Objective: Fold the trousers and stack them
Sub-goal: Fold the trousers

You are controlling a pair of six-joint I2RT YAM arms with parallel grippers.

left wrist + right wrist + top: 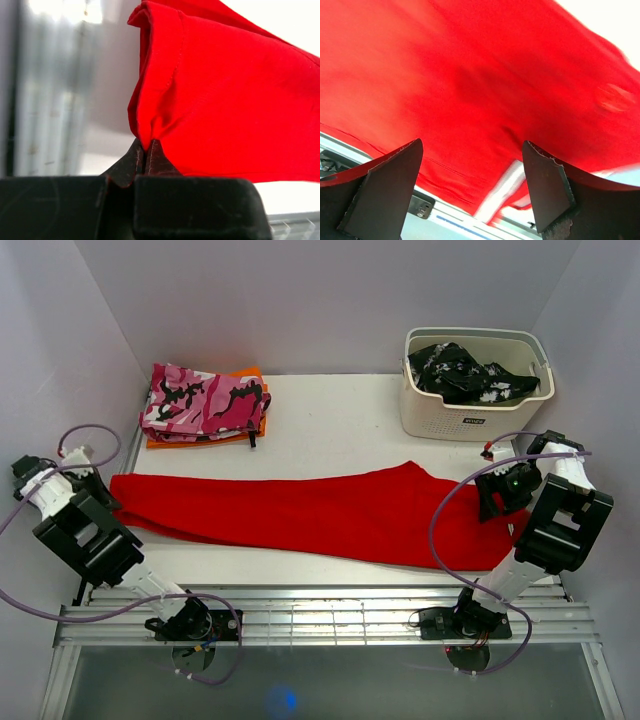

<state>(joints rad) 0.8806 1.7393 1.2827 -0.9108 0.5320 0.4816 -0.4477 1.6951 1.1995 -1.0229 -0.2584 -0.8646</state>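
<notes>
The red trousers [300, 512] lie stretched across the table from left to right. My left gripper [145, 150] is shut on the trousers' left end [210, 95], with a pinch of red cloth rising from between its closed fingers. In the top view that gripper [100, 495] sits at the trousers' far left tip. My right gripper [472, 170] hangs open over the trousers' right end [470, 85], where a white stripe [502, 187] shows near the hem. From above, the right gripper [505, 490] is over the wide right part of the cloth.
A folded pink camouflage garment [205, 400] lies on an orange one at the back left. A white basket [475, 415] holding black-and-white clothes stands at the back right. The slatted metal rail [320, 615] runs along the near edge.
</notes>
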